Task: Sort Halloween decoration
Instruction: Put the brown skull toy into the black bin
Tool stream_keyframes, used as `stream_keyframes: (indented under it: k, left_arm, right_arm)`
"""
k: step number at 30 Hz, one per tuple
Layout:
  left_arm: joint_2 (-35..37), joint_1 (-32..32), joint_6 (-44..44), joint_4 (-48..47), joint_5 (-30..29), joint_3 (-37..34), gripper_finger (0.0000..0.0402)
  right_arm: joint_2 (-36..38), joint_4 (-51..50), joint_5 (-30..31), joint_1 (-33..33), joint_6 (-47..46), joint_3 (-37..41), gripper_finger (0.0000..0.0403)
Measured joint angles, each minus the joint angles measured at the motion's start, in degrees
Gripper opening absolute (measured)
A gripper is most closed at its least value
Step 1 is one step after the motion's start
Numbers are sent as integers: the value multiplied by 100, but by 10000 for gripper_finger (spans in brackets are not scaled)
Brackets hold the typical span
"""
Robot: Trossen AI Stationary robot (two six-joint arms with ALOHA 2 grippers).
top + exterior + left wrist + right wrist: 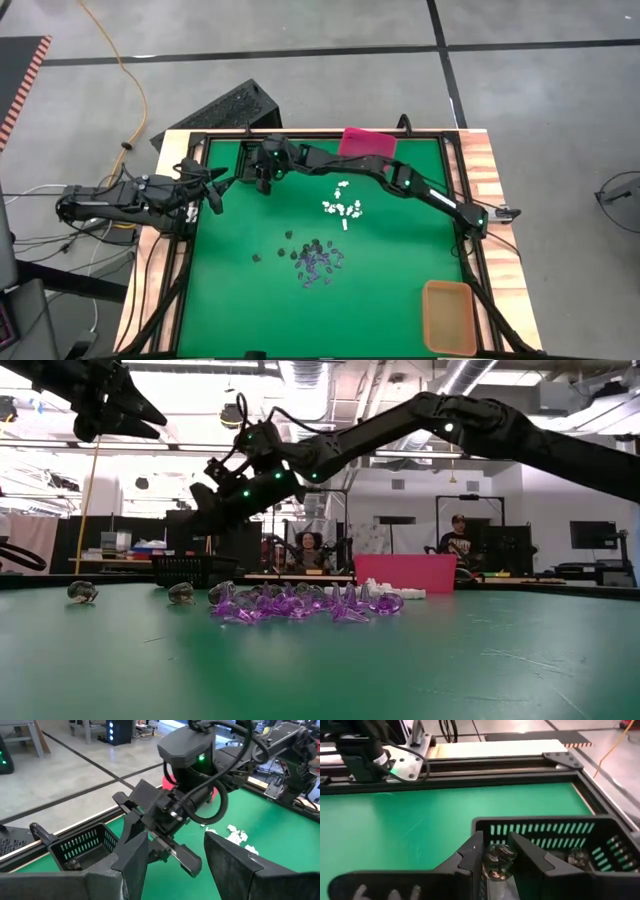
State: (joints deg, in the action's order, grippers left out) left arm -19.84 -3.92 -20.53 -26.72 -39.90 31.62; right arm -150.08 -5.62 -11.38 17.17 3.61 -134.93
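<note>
Black trinket (496, 861) between my right end effector (496, 865) fingers, loosely gripped, just above the black bin (560, 837).

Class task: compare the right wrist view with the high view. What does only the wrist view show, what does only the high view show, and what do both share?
Only the right wrist view shows a dark trinket between the right gripper fingers, over the black bin, where another trinket lies. Only the high view shows the white pile, the purple and black pile, the pink bin and the orange bin. Both show the green table and the left arm.
</note>
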Motion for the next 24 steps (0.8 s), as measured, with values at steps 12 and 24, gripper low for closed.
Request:
stream_keyframes:
  k: [12,24]
  left_arm:
    - [0,0,0,-88,2,0,183]
    - [1,0,-2,-131,7,0,183]
  right_arm:
    - [29,-378,-271,140,-209,0,210]
    - [1365,-2663,-2286,280,710,-11,165]
